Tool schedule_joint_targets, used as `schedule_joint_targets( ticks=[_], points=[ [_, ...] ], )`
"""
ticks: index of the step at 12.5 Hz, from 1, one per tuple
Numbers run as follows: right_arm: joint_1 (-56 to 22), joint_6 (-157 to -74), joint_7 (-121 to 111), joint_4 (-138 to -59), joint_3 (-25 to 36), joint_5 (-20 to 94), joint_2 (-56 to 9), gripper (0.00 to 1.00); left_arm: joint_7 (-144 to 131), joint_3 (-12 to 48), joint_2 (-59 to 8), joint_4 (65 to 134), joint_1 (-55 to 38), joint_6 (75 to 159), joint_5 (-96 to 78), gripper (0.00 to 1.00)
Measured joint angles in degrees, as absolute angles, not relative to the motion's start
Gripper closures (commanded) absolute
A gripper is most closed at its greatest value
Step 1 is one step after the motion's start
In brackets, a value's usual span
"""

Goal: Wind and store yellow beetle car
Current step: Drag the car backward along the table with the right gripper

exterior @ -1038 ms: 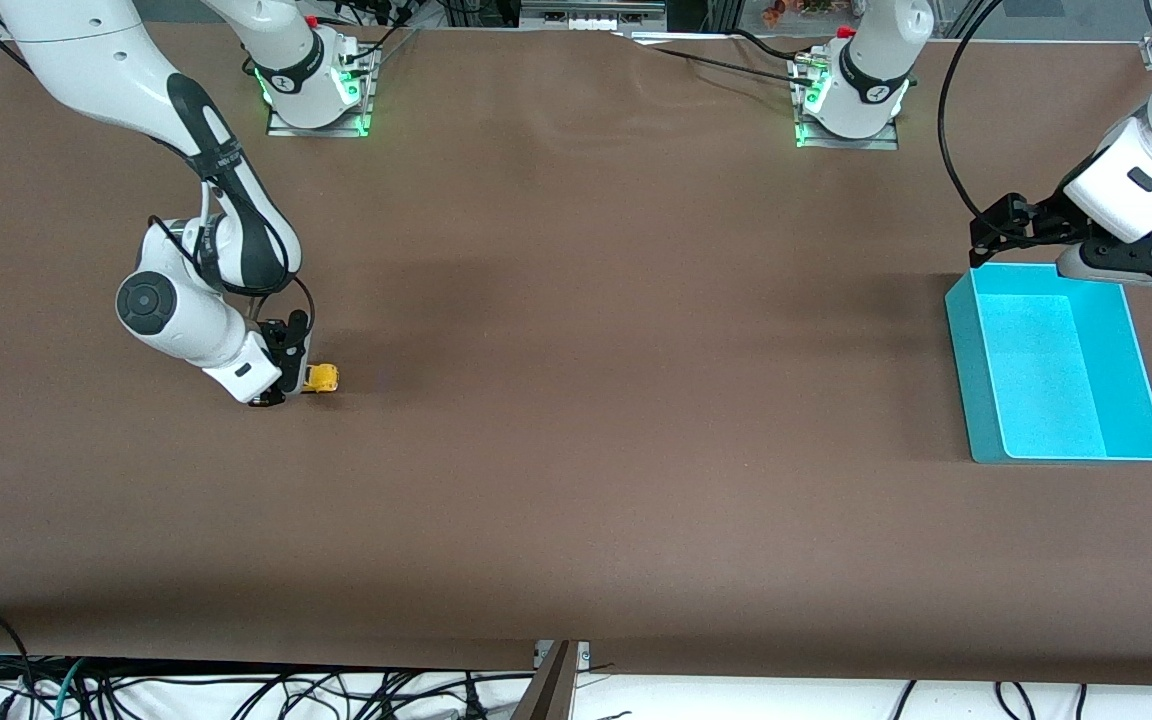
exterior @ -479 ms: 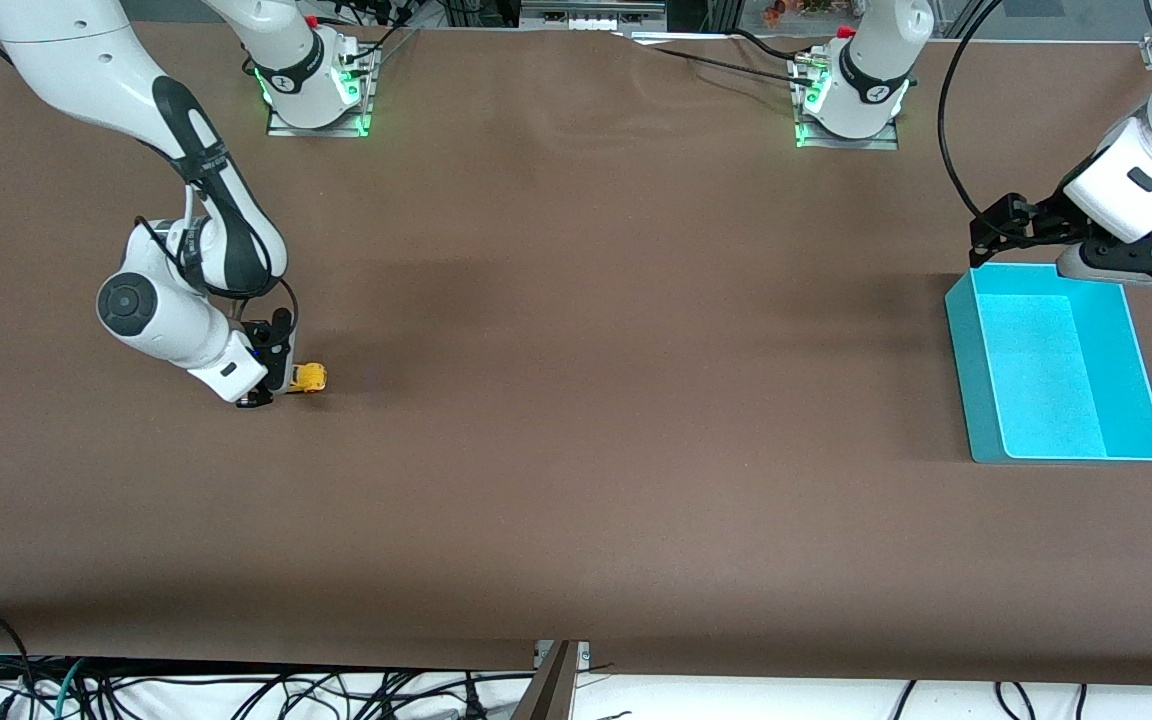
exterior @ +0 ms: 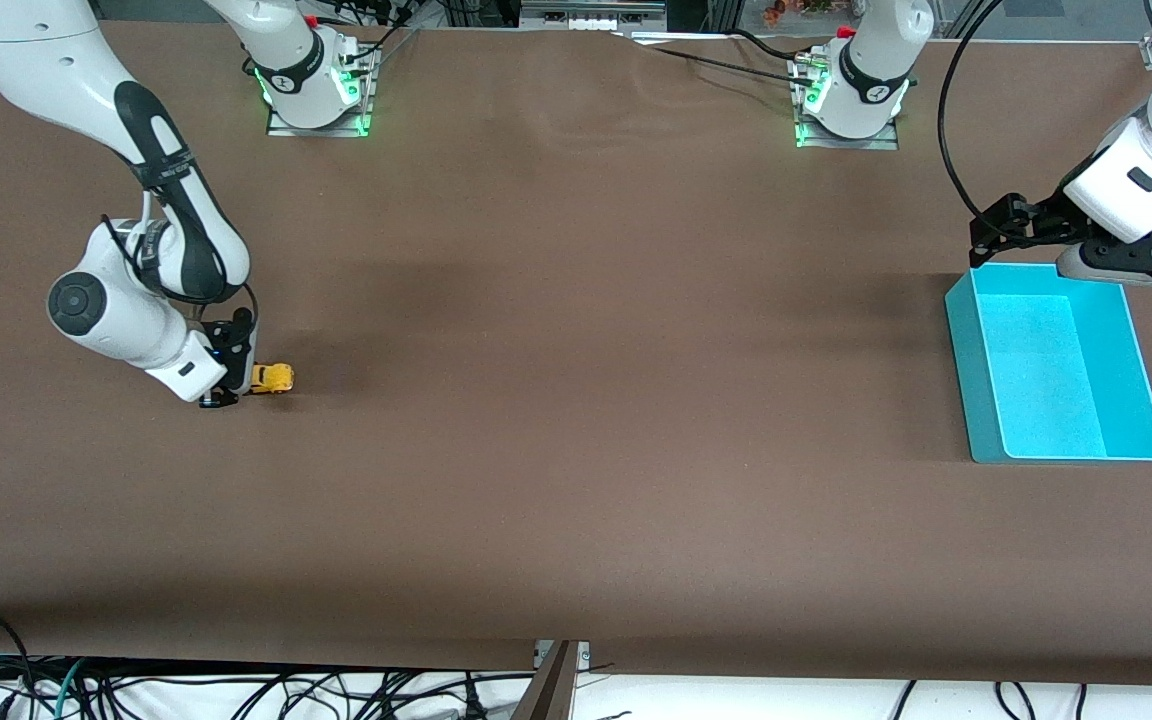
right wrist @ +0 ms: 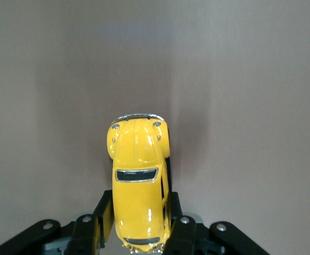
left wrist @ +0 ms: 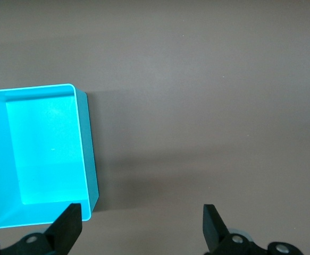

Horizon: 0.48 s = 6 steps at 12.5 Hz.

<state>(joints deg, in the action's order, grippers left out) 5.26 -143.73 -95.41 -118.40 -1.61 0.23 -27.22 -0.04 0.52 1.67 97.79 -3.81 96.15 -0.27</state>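
The yellow beetle car (exterior: 272, 378) (right wrist: 137, 180) sits on the brown table near the right arm's end, its wheels on the surface. My right gripper (exterior: 232, 390) (right wrist: 139, 223) is shut on the car's rear half, one black finger on each side, with the bonnet sticking out past the fingertips. My left gripper (exterior: 986, 245) (left wrist: 141, 226) hangs open and holds nothing, over the table just beside the edge of the teal bin (exterior: 971, 350) (left wrist: 88, 154) that lies farthest from the front camera. The left arm waits there.
The teal bin is open-topped with nothing in it and stands at the left arm's end of the table. Both arm bases (exterior: 311, 95) (exterior: 851, 100) stand along the table's edge farthest from the front camera. Cables hang below the near edge.
My right gripper has dragged the car along the table toward the right arm's end, keeping its grip. The left arm and the bin have not moved.
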Motion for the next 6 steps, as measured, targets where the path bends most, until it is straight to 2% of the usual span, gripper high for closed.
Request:
schedule_joint_targets(
  ticks=[6],
  points=[
    [10.2,-144.2,-104.4,-118.3,0.2,0.3,-27.3,0.84,0.0,0.5,1.7,97.8,-3.8,96.2,-0.3,0.00]
  ],
)
